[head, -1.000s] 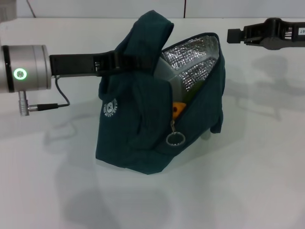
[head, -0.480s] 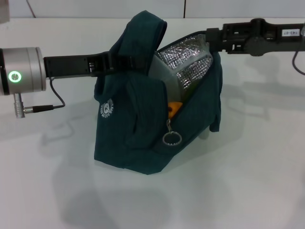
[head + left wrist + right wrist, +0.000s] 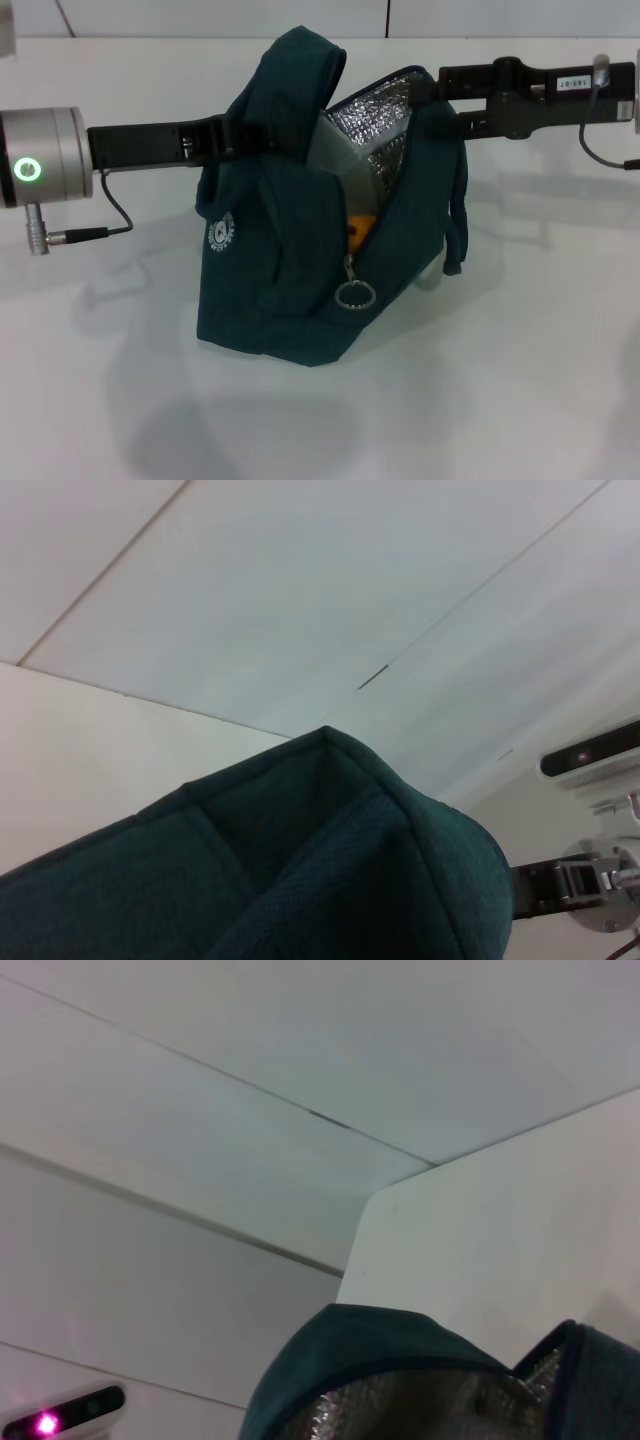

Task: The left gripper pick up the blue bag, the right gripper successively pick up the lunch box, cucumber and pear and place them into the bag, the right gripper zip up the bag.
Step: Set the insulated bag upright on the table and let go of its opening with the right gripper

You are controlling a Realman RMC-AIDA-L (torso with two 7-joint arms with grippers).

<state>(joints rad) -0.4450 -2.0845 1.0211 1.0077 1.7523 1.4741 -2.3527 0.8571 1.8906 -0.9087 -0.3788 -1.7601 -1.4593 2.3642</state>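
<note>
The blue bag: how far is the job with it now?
Packing looks mostly done: an orange item, probably the pear, shows inside the blue bag; other contents are hidden. The left gripper holds the bag's handle, and the right gripper is at the bag's upper edge. The zipper pull sits low, so zipping remains.

You see the blue bag [image 3: 290,270], centre frame, in dark teal with crinkled silver foil lining, a small white round logo and a silver zipper ring. An orange patch shows in its opening. Both grippers are black; a green ring glows at far left. The table [image 3: 520,380] is white.
</note>
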